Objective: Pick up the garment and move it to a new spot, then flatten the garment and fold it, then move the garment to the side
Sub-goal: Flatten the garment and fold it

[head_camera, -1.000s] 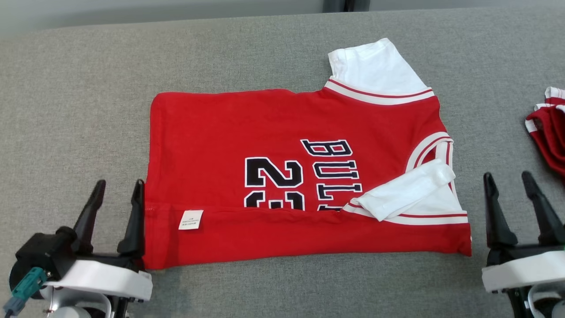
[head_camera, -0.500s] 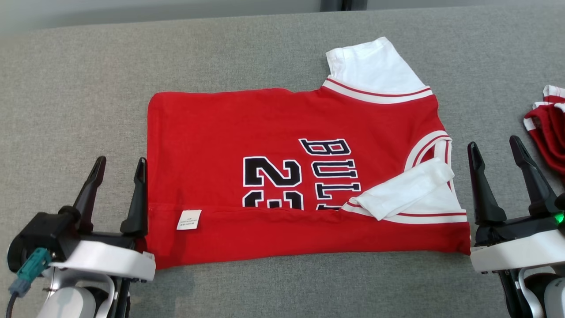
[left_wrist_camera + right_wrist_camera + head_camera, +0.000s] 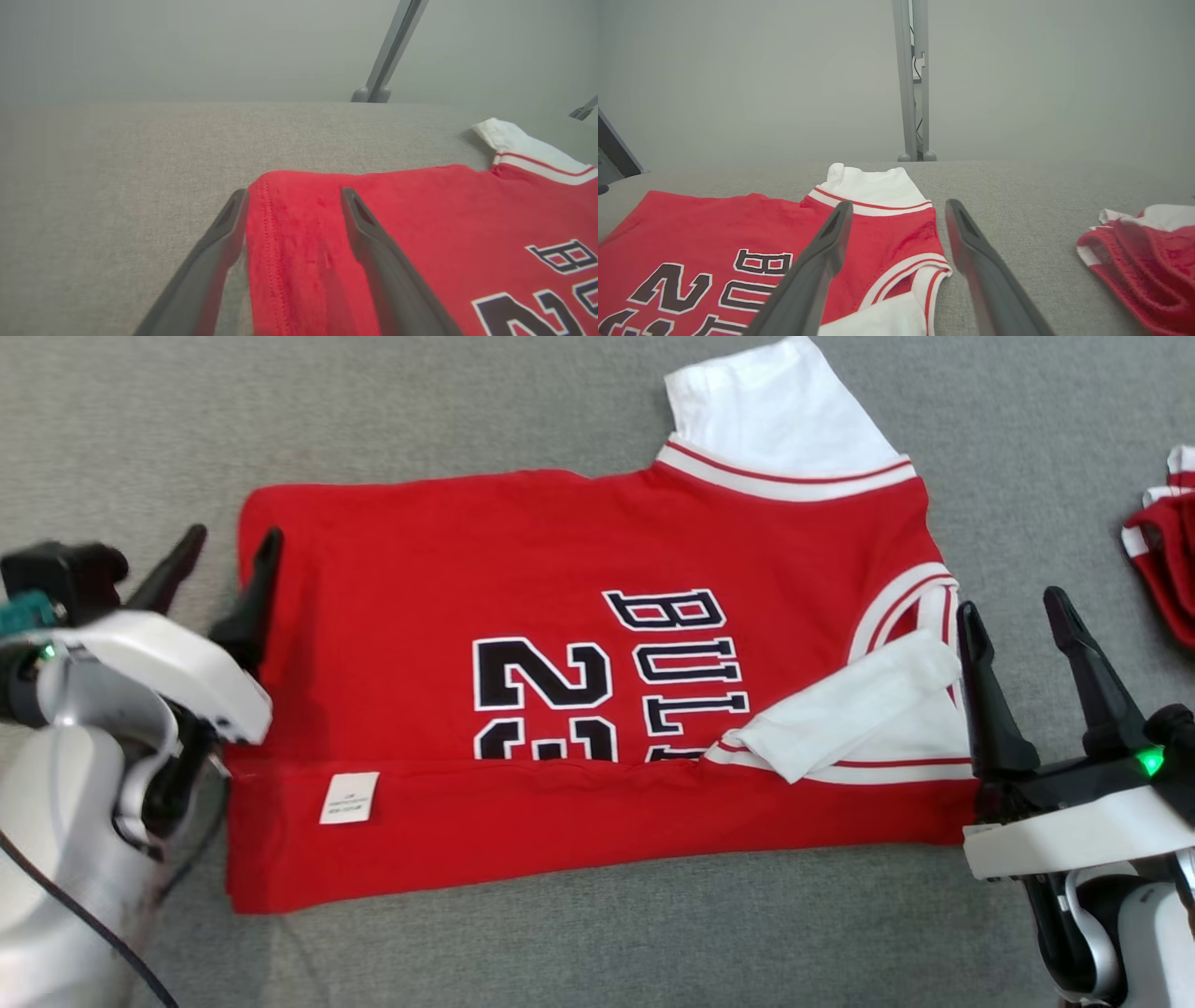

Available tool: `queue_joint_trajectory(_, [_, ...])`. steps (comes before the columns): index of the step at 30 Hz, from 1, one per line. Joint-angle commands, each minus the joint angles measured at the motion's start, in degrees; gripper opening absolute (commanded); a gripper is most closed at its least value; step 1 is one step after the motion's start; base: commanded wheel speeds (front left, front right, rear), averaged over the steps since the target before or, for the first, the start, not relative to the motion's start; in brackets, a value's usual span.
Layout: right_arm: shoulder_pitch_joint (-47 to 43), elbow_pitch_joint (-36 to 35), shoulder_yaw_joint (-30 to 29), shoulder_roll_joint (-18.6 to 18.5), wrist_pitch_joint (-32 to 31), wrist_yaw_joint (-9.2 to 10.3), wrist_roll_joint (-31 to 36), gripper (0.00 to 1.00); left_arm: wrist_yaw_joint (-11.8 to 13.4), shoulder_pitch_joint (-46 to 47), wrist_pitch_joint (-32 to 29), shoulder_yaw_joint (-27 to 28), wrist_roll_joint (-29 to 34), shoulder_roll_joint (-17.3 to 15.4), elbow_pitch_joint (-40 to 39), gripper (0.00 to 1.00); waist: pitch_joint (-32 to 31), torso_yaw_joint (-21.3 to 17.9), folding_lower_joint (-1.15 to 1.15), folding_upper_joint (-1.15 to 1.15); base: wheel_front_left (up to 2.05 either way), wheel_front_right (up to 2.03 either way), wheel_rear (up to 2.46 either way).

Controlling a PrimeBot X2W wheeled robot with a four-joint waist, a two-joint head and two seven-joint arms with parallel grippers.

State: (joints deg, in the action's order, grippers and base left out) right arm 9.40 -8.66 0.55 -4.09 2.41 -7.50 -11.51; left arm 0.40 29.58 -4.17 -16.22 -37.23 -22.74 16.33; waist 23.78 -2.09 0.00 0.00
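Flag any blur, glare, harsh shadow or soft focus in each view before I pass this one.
Head view: even diffuse light, no glare, jersey print crisp, left gripper slightly soft. Left wrist view: near fingers out of focus, wall behind hazy. Right wrist view: likewise blurred near fingers, jersey lettering readable, background washed grey.

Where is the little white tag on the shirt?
In the head view, the tag sits on the folded-over near strip of the shirt, at its end toward the left gripper.

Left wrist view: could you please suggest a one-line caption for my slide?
The open left tool straddles the stitched hem of the red jersey on the grey fabric surface.
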Motion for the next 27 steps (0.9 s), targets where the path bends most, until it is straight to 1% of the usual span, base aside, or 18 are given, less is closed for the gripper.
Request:
queue_joint_trajectory(1, [1.1,0.49,0.29,0.01,0.79,0.02,-0.47,1.0,-1.03,2.56,-0.74,0.1,-0.53,-0.5,2.76,1.0,1.63,-1.5,0.0,0.0,0.0,0.0,0.0])
queue_joint_trajectory(4, [2.05,1.92,0.92,0.26,1.78,0.02,-0.99,1.0,-3.27,7.06,-1.59,0.38,-1.71,-0.82,9.65,1.0,3.04,-2.7,0.0,0.0,0.0,0.0,0.0])
queue_joint_trajectory(8, [3.22,3.66,1.45,0.48,2.77,0.02,-1.37,1.0,-5.19,10.93,-2.28,0.27,-2.78,-1.45,16.56,1.0,4.32,-3.83,0.0,0.0,0.0,0.0,0.0])
queue_joint_trajectory(9, [3.72,4.42,1.36,0.57,3.15,0.02,-1.69,1.0,-5.94,12.05,-3.25,-0.35,-3.13,-1.5,19.24,1.0,4.68,-4.03,0.0,0.0,0.0,0.0,0.0])
queue_joint_trajectory(11, [4.4,5.1,0.88,0.54,3.42,0.02,-1.61,1.0,-6.58,12.78,-4.85,-1.45,-3.67,-1.17,21.54,1.0,4.89,-4.05,0.0,0.0,0.0,0.0,0.0])
queue_joint_trajectory(12, [4.9,5.41,0.6,0.47,3.52,0.02,-1.75,1.0,-6.92,12.8,-5.52,-1.96,-4.12,-0.75,22.36,0.78,4.99,-3.98,0.0,0.0,0.0,0.0,0.0])
queue_joint_trajectory(13, [5.48,5.84,0.28,0.27,3.5,0.02,-1.95,1.0,-7.17,13.01,-5.96,-2.58,-4.29,-0.56,22.92,0.36,5.04,-3.9,0.0,0.0,0.0,0.0,0.0])
queue_joint_trajectory(14, [6.27,6.23,-0.08,0.0,3.57,0.02,-2.26,1.0,-7.43,13.39,-5.64,-2.98,-4.33,-0.56,23.25,0.0,5.14,-3.8,0.0,0.0,0.0,0.0,0.0])
queue_joint_trajectory(18, [12.19,9.16,-2.62,-1.77,3.91,0.02,-3.81,1.0,-7.67,15.41,-3.58,-3.96,-4.21,-0.65,24.06,0.0,5.78,-3.27,0.0,0.0,0.0,0.0,0.0])
queue_joint_trajectory(23, [23.23,17.46,-5.9,-6.02,2.63,0.01,-5.6,1.0,-7.84,19.07,-1.44,-6.21,-3.45,1.04,24.1,0.0,7.38,-0.36,0.0,0.0,0.0,0.0,0.0])
queue_joint_trajectory(27, [33.21,25.31,-4.04,-9.92,0.27,0.01,-6.99,1.0,-7.95,22.13,0.04,-8.35,-3.17,3.29,24.15,0.0,9.03,2.8,0.0,0.0,0.0,0.0,0.0])
